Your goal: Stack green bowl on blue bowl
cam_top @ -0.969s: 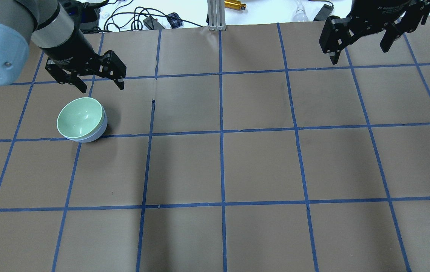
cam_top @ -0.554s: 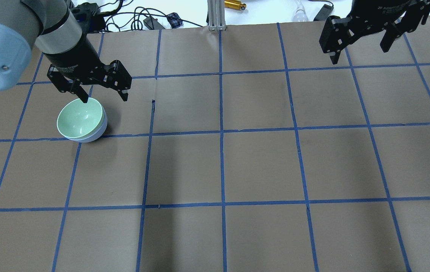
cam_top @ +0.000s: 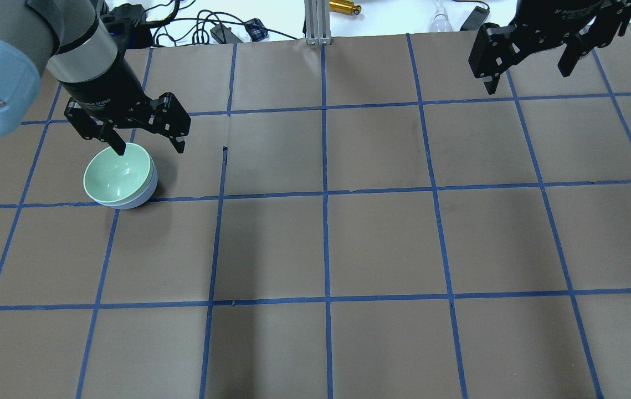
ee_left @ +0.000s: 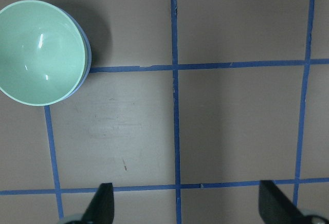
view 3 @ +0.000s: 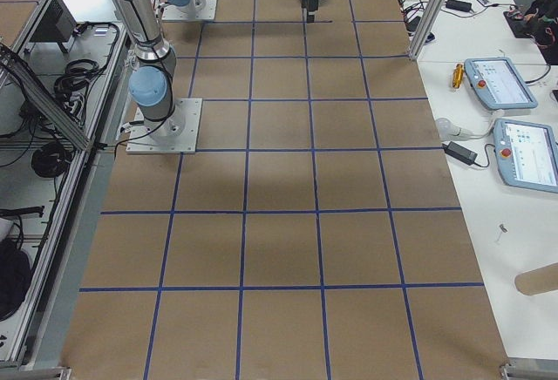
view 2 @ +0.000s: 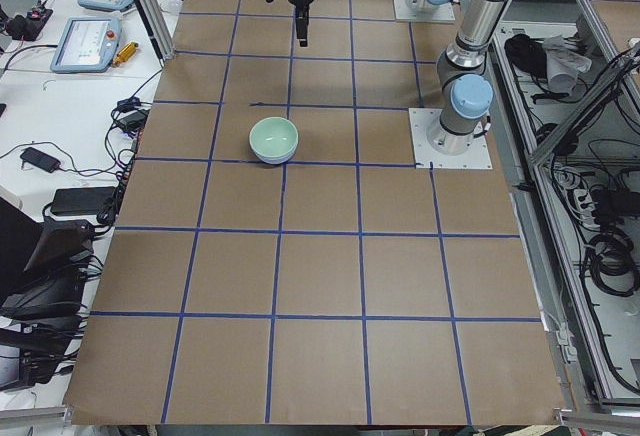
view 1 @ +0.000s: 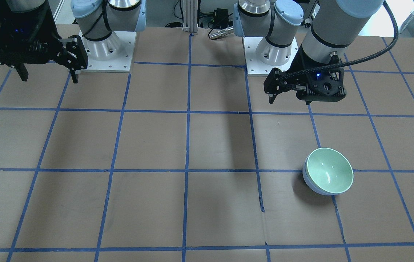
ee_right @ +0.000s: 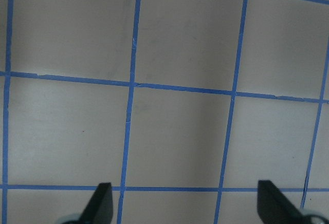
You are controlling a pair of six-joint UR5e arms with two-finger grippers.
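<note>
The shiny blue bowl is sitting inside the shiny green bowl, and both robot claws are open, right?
No, it's the other way: the glossy mint-green bowl sits inside the glossy pale blue bowl, as the overhead view shows. The left gripper and the right gripper are both open.

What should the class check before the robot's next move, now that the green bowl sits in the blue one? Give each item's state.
1. The green bowl nested inside the blue bowl: ok.
2. Both upright on the table: ok.
3. The left claw open and empty: ok.
4. The left claw clear of both bowls: ok.
5. The right claw open, empty, far from the bowls: ok.
6. The green bowl's rim exactly level: cannot tell.
</note>
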